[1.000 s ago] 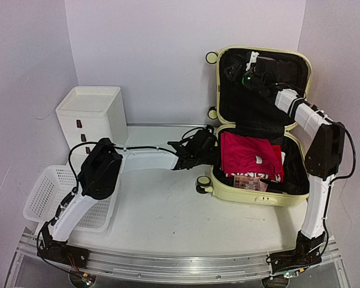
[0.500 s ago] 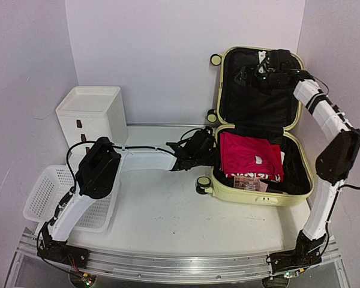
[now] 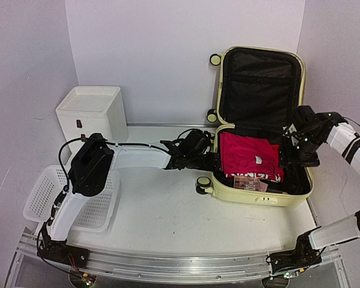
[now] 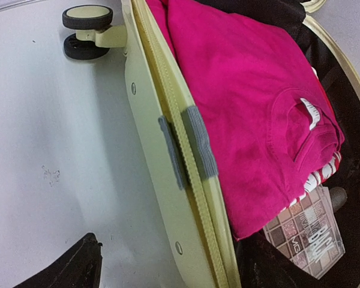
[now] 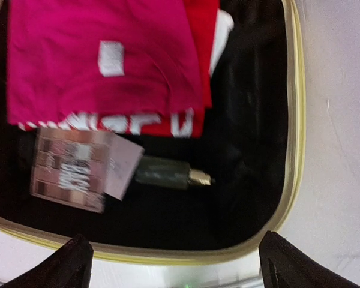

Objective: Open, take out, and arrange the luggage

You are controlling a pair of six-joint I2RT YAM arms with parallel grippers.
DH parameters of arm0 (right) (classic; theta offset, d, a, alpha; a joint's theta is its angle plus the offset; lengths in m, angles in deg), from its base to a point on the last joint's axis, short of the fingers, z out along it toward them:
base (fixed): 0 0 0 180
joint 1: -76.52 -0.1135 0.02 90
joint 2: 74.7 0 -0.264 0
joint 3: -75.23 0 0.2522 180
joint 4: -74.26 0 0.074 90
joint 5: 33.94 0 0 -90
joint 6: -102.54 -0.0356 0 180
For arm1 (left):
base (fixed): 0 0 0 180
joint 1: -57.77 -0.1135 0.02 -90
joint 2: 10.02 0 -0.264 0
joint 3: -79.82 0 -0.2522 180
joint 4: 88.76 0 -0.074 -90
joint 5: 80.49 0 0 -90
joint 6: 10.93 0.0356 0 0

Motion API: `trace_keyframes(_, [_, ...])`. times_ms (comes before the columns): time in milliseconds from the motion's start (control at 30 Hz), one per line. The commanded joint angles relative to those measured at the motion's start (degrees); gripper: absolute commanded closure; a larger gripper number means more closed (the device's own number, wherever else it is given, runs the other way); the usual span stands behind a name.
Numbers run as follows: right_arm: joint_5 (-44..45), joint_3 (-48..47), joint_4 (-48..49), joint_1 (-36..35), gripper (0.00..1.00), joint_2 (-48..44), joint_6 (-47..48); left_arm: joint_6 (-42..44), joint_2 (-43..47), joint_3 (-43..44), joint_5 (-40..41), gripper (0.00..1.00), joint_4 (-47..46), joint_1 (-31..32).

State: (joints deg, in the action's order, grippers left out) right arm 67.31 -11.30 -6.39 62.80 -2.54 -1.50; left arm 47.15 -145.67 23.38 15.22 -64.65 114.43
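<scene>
The large pale yellow hard-shell suitcase point(image 3: 261, 195) lay open on the white tabletop point(image 3: 162, 216). Its black-lined lid stood upright against the back wall and its lower shell lay flat, packed. A folded magenta cotton shirt point(image 3: 249, 153) filled the left and middle of that shell, its long axis running from the hinge towards the near rim. A flat pinkish eyeshadow palette point(image 5: 78, 171) and a dark tube with a gold cap point(image 5: 168, 173) lay just beyond the shirt's near edge.

The right tool point(image 5: 174, 240) hung over the shell's right side, released and empty. Its two fingers spread to the bottom corners of the wrist view, with the shirt off to its left. The left tool point(image 3: 204, 157) straddled the left wall, near the black-and-yellow wheel point(image 4: 87, 18). Both fingers showed, one on each side of the wall, and nothing was pinched, so it too read as released.

The shirt's edge was closer to the left tool, but the wall stood between that tool's fingers. The right tool was already above the opening and probably had the freer reach.
</scene>
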Motion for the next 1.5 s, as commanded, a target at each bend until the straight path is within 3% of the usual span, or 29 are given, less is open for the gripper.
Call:
trace_keyframes(0, [5.58, 7.1, -4.58, 4.03, 0.02, -3.32, -7.19, 4.62, 7.87, -2.53, -2.19, 0.16, 3.52, -0.31])
trace_keyframes(200, [7.52, 10.53, -3.87, 10.46, 0.02, -2.09, -9.49, 9.3, 18.97, -11.44, -2.97, 0.1, 3.53, -0.39])
trace_keyframes(400, [7.19, 14.28, -3.13, 10.92, 0.02, -8.03, -15.95, 10.3, 37.44, -29.33, 0.35, 0.06, 4.47, -3.04])
trace_keyframes(667, [6.86, 20.86, -1.63, 10.91, 0.02, -10.73, -38.81, 5.44, 54.14, -41.34, 12.84, 0.05, 28.55, -7.07])
trace_keyframes(767, [8.06, 22.4, 0.2, 10.96, 0.03, -9.86, -43.69, 3.17, 58.46, -45.25, 15.97, 0.06, 32.57, -7.76])
trace_keyframes(833, [9.59, 22.79, 1.93, 10.96, 0.08, -8.7, -45.21, 0.88, 61.67, -48.21, 16.57, 0.11, 33.67, -8.68])
trace_keyframes(900, [11.42, 23.33, 3.2, 10.95, 0.15, -7.85, -46.68, -0.73, 64.2, -50.13, 15.13, 0.27, 33.84, -9.84])
trace_keyframes(967, [12.72, 24.12, 4.82, 10.96, 0.19, -7.36, -46.69, -2.25, 65.4, -51.1, 13.4, 0.33, 34.29, -11.3])
trace_keyframes(1033, [13.55, 24.96, 6.4, 10.92, 0.24, -7.41, -46.44, -3.13, 65.77, -51.62, 13.03, 0.32, 35.31, -12.18])
trace_keyframes(1200, [14.88, 28.1, 11.7, 10.96, 0.55, -7.84, -46.73, -5.22, 65.32, -52.36, 13.65, 0.17, 38.15, -14.23])
trace_keyframes(1467, [17.21, 28.21, 15.46, 11.24, 0.82, -2.18, -47.75, -6.44, 64.9, -53.0, 13.42, 0.12, 38.99, -16.2])
